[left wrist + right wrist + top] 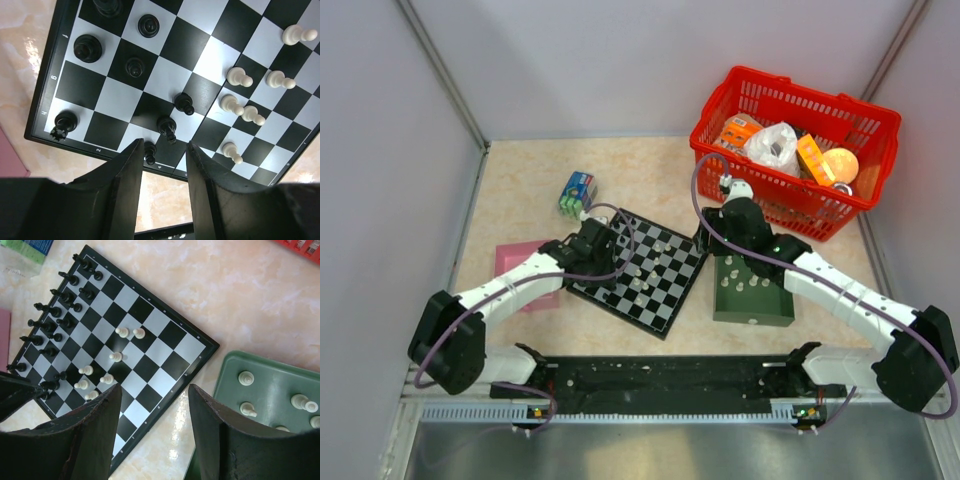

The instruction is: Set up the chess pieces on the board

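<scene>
left gripper (165, 146) hangs over the board's (165, 80) left edge, fingers apart, a dark pawn (149, 152) standing between their tips. right gripper (155, 390), jaws apart and empty, hovers over the board's right edge. dark pieces (87, 48) crowd the board's left side, pale pieces (240, 77) mid-board. more lie in the green tray (752, 318) right of it. red basket (760, 190) beyond.

Plain pale grey walls (620, 60) on three sides, with metal corner strips (440, 70) at the back joins. Surface (650, 170) is beige, marble-look, glossy; soft glare patches in both wrist views. Brushed metal sheet (670, 455) along near edge. Light even, shadows faint.
</scene>
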